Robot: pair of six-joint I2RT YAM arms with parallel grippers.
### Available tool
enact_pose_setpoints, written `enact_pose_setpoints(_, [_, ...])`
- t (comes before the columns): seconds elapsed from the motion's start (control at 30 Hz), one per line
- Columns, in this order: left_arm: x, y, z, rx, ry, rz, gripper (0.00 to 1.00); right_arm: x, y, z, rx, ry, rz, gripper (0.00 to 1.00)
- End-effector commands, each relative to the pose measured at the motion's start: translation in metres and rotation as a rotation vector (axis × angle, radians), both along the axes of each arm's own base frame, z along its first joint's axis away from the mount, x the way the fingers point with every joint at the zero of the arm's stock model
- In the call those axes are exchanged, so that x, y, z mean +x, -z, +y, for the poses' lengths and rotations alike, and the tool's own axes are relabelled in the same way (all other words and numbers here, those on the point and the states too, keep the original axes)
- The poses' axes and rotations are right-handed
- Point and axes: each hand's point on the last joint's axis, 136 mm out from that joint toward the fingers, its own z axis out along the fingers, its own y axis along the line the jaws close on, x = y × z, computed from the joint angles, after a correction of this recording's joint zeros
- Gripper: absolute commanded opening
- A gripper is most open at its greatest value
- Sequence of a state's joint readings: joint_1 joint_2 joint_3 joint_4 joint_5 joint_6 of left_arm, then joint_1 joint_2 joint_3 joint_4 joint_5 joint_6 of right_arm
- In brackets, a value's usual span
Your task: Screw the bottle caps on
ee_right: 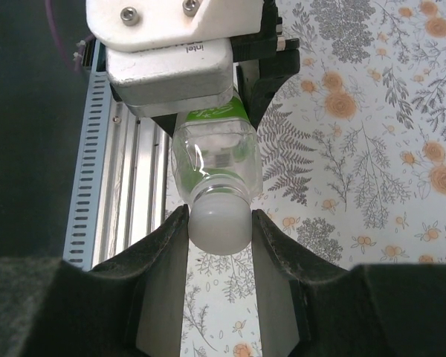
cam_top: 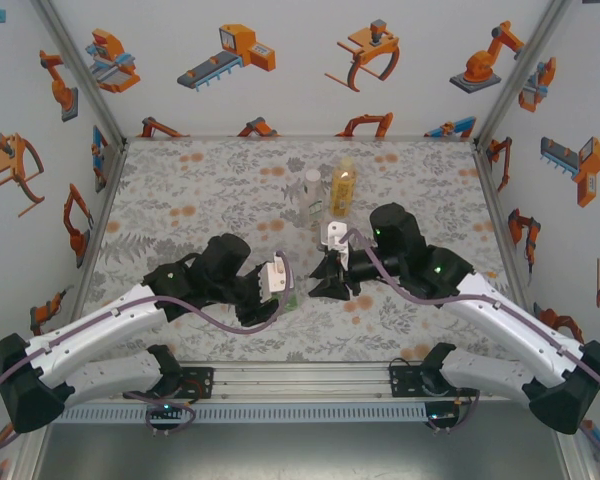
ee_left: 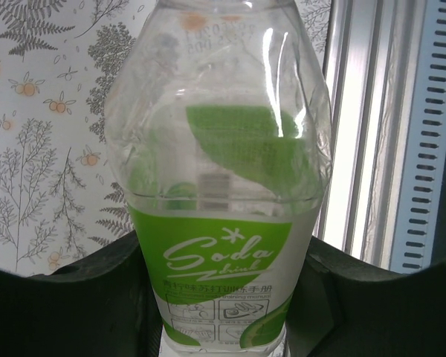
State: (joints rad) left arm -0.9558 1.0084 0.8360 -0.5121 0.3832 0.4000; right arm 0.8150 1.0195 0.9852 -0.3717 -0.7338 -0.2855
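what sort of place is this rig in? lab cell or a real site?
Likely a lab test cell: aluminium frame, wall panels printed with robot-arm cartoons, floral table cover carrying bottles.

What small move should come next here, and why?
Probably twist the right gripper to turn the pale round plastic cap tighter: it pinches that cap on the neck while the left gripper clamps the clear green-labelled plastic bottle.

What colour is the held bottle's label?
Green with white Soda lettering; the bottle label shows best in the left wrist view.
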Motion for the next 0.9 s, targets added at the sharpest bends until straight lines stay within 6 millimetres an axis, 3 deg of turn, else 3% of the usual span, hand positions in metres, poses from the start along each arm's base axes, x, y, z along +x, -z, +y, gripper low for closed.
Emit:
enact_pose_setpoints(0.0, [0.003,-0.044,-0.016,-0.168,0.031,-0.056,0.0,-0.015,-0.007,-0.001,0.003,-0.057,0.007,0.0])
enact_pose_setpoints(0.33, [-0.029,-0.056,-0.02,-0.199,0.213,0.026,0.0,-0.033,-0.033,0.0,0.064,-0.143,-0.062,0.0])
enact_pose_setpoints(0.57, [-0.045,-0.084,-0.023,-0.238,0.299,0.082,0.0,-0.059,-0.06,-0.005,0.047,-0.251,-0.107,0.0])
enact_pose_setpoints(0.87, [-0.056,-0.11,-0.029,-0.289,0.36,0.14,0.0,-0.073,-0.09,-0.009,0.071,-0.306,-0.181,0.0])
